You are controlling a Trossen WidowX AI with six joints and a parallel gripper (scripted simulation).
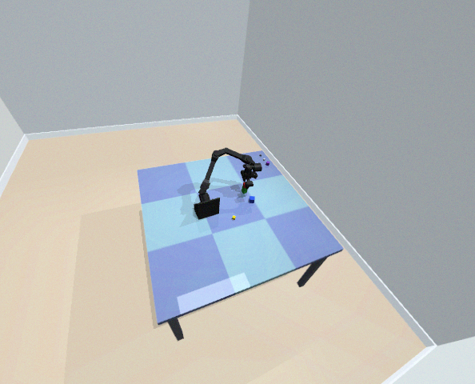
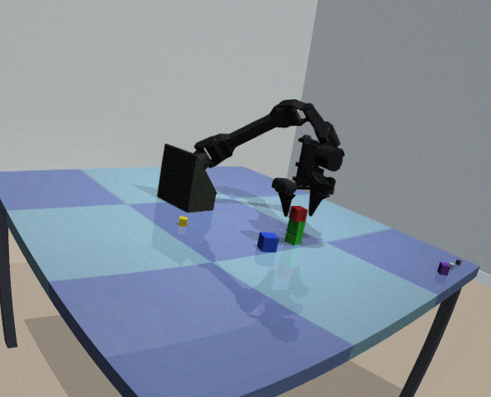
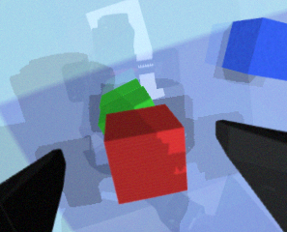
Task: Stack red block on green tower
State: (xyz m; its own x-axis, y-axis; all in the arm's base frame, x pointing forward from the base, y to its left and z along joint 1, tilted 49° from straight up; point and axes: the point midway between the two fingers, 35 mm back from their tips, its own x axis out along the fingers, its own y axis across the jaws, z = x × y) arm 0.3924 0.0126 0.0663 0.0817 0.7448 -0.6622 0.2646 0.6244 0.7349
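The red block (image 2: 297,213) (image 3: 148,169) sits on top of the green tower (image 1: 244,190) (image 2: 294,232) (image 3: 124,101), with no gap showing between them in the exterior view. The tower is two green blocks, one on the other, and stands on the table. The red block is turned slightly against the green ones in the wrist view. My gripper (image 2: 298,215) (image 3: 141,142) is wide open, one finger on each side of the red block, with space between each fingertip and the block in the wrist view. The red block's underside is hidden.
A blue block (image 1: 252,199) (image 2: 268,241) (image 3: 259,48) stands close beside the tower. A small yellow block (image 1: 233,217) (image 2: 183,221) lies nearer the arm's base. A purple block (image 1: 267,163) (image 2: 443,268) and two tiny cubes lie near a far table corner.
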